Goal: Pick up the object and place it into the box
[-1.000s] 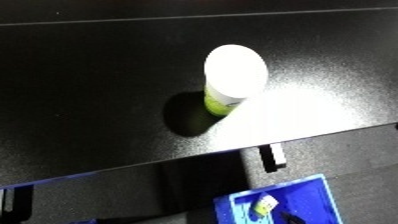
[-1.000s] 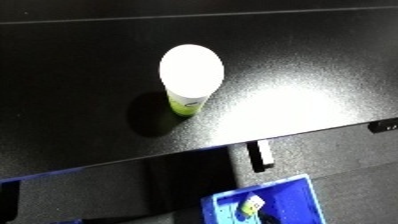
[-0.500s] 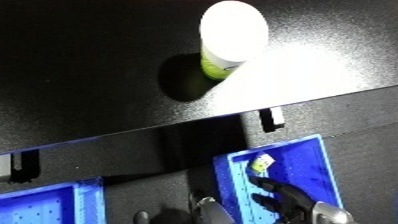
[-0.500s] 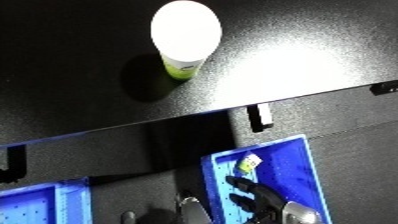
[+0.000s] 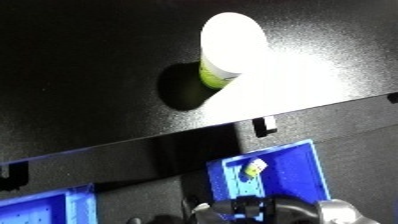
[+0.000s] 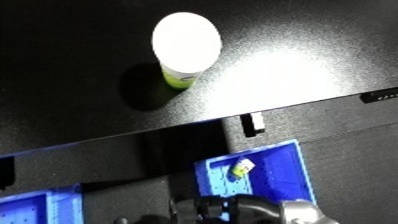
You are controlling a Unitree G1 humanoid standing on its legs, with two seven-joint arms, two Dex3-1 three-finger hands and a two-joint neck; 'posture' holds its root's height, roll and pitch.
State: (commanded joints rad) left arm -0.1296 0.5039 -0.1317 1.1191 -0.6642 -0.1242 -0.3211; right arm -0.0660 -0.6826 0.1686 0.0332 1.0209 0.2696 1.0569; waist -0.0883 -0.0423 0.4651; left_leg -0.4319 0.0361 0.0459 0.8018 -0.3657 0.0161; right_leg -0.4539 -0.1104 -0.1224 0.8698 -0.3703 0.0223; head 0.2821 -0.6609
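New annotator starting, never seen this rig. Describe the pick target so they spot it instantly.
Find the black table filling the upper part of the view. Standing upright on it, in the bright glare patch, is the cup: a wide white top over a yellow-green body. It is the only thing on the table; the blue bin with a small yellow-green item inside sits lower, past the table's front edge.

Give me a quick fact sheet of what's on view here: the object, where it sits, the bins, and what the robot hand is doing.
object: green cup with a white lid, upright
resting on: black table, near its front edge
bins: blue bin below the table edge; a second blue bin at lower left
inside bin: small yellow-and-white item
robot hand: none clearly visible; only dark and silver robot parts at the bottom edge
task status: cup not yet picked up
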